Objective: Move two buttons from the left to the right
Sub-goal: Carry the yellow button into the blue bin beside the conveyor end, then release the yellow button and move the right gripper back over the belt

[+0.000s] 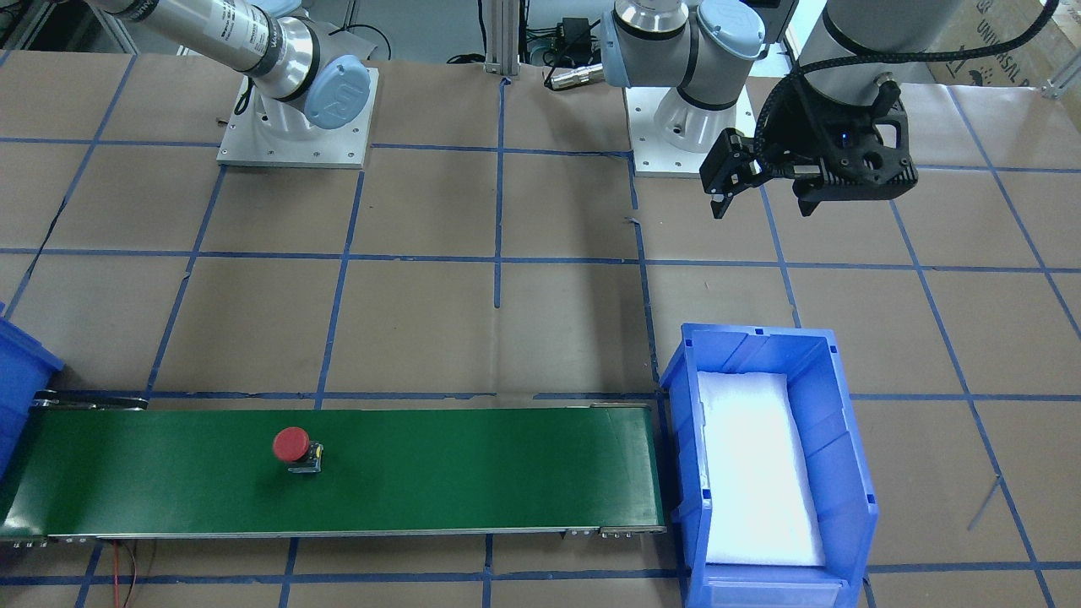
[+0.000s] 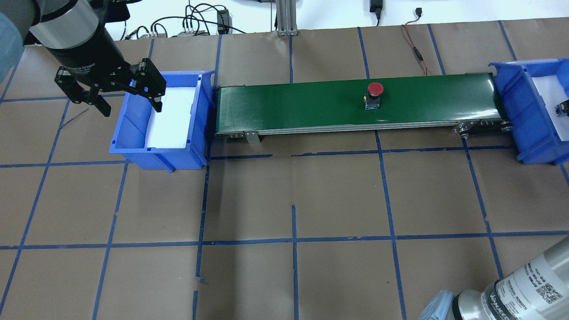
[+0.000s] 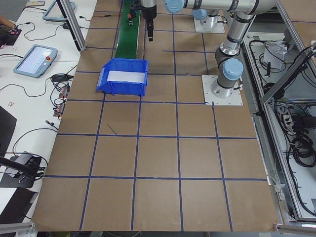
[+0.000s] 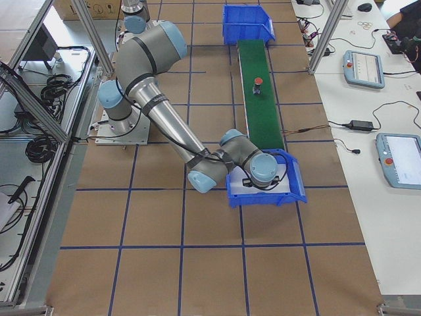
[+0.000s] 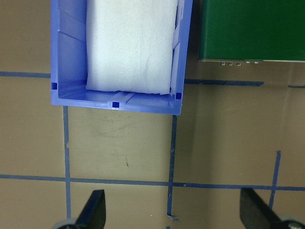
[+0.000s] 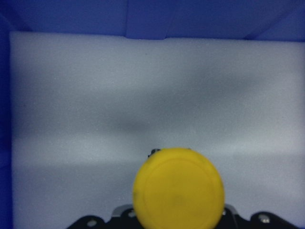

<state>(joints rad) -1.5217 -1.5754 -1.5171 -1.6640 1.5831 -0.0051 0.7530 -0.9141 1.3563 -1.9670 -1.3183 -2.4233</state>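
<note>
**Yellow at the right bin, red out on the belt**

The right gripper (image 6: 177, 223) is down inside the right bin (image 2: 529, 133). Its wrist view shows the yellow button (image 6: 178, 188) with its cap facing the camera, close beneath it, over the white foam pad (image 6: 143, 95). Only dark bits of the gripper show at the bottom edge, so I cannot tell whether the jaws clamp the button or stand off it.

The left gripper (image 2: 132, 108) hangs high beside the left bin (image 2: 155, 158) with its fingers wide apart and nothing between them. That bin shows only its foam lining.

The red button (image 2: 373, 93) sits on the green conveyor belt (image 2: 289, 106), past the middle towards the right bin. It seems to stand upright, cap on top and black body on the belt.

From the right gripper it lies back along the belt, towards the robot's left. From the left gripper it is well apart, most of the belt away. The right arm is therefore the nearer one.

My judgement is that the red button is the piece yet to arrive. It will either ride off the belt's end into the bin or be taken there by the right arm. The belt's long axis runs bin to bin, so any reach goes along it.

Both bins and the belt rest on the table (image 2: 293, 191), which is covered in brown paper with a grid of blue tape.
</note>
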